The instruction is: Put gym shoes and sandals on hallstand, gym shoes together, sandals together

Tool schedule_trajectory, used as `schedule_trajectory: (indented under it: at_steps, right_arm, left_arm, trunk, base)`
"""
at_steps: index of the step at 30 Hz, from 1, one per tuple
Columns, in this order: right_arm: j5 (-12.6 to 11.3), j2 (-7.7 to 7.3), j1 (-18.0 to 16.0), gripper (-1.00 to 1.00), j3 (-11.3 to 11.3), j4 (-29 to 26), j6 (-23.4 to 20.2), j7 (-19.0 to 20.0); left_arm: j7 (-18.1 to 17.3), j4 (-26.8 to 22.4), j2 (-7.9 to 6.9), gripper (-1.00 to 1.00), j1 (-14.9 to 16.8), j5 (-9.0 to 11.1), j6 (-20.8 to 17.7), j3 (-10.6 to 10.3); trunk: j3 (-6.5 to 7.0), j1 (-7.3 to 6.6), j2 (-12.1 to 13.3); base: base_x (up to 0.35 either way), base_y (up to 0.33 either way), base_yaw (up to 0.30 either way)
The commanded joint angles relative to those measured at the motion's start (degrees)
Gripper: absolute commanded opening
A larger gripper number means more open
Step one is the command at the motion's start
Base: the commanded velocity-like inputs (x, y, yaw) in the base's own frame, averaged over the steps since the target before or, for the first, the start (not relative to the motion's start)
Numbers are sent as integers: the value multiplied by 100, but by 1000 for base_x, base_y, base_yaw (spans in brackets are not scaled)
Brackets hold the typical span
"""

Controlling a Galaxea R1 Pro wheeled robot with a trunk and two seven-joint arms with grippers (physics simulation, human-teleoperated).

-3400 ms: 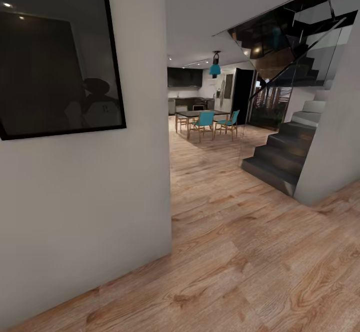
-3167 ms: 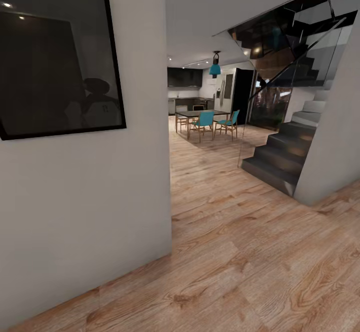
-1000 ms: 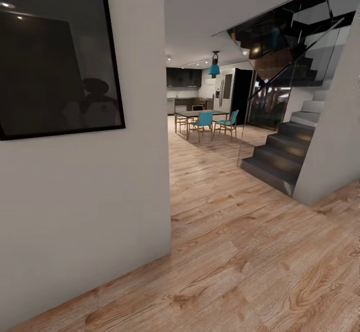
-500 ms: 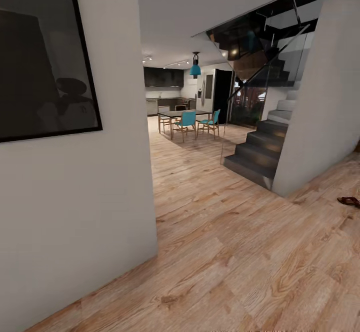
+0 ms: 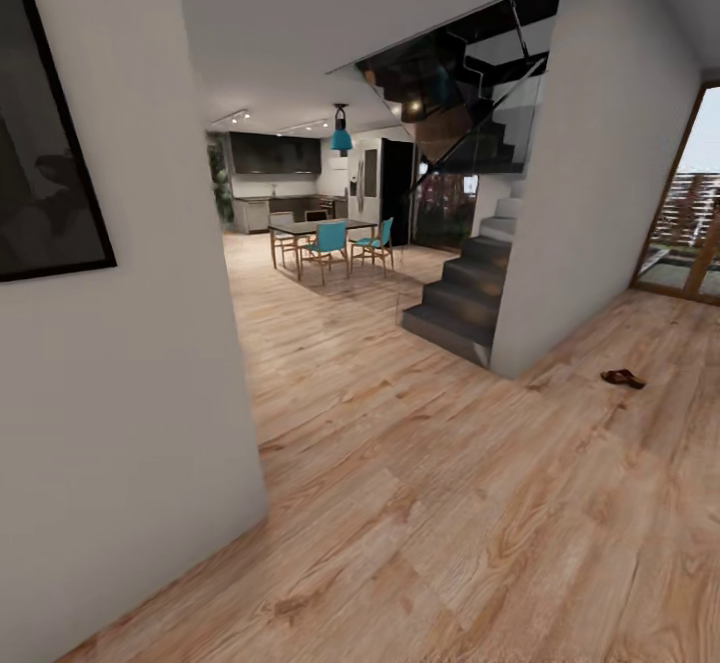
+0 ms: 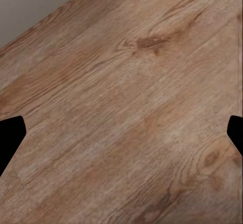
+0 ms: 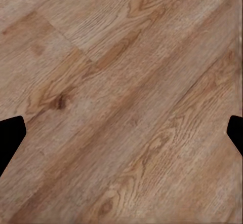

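The left gripper (image 6: 121, 133) hangs over bare planks with its two dark fingertips at opposite edges of the wrist picture, spread wide and holding nothing; a strip of pale wall base runs along one corner of that picture. The right gripper (image 7: 121, 133) is likewise spread apart and empty above the corridor floor (image 5: 450, 503).

Farther out, in the head view, a grey wall (image 5: 130, 423) with a dark framed picture (image 5: 40, 143) stands close on the left. Beyond it the floor runs past a dark staircase (image 5: 465, 293) to a dining table with teal chairs (image 5: 325, 238). On the right, past the pale pillar beside the stairs, one brown sandal (image 5: 622, 378) lies alone on the floor, well apart from the robot and near a glazed door (image 5: 690, 213).

This looks like the searching and approach stage: nothing is grasped or placed. The next move calls for driving toward the sandal, then lowering an arm so its fingers straddle it.
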State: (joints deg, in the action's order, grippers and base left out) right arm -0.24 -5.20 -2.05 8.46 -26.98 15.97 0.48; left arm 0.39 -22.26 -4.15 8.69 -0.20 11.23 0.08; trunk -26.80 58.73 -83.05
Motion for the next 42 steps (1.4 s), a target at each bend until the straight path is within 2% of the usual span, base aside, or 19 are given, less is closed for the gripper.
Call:
schedule_trajectory:
  at_steps: [1,9,25,42]
  right_arm:
    - [-2,1,-6,100,6,9,20,5]
    - [-2,1,-6,100,6,9,20,5]
    - [-2,1,-6,100,6,18,21,-4]
    - [-2,1,-6,100,6,20,25,-6]
  left_arm:
    - [4,1,-1,100,1,-1,18,0]
    - [5,7,-6,100,1,2,20,0]
    - [5,12,-7,100,1,-6,20,0]
    - [5,15,-13,100,1,-6,20,0]
  trunk:
    - [-6,0,-3]
    - [-6,0,-3]
    - [-6,0,-3]
    - [-6,0,-3]
  base:
    - [0,-272,-269]
    - [45,-273,-249]
    - [196,-231,-53]
    - [240,-197,-285]
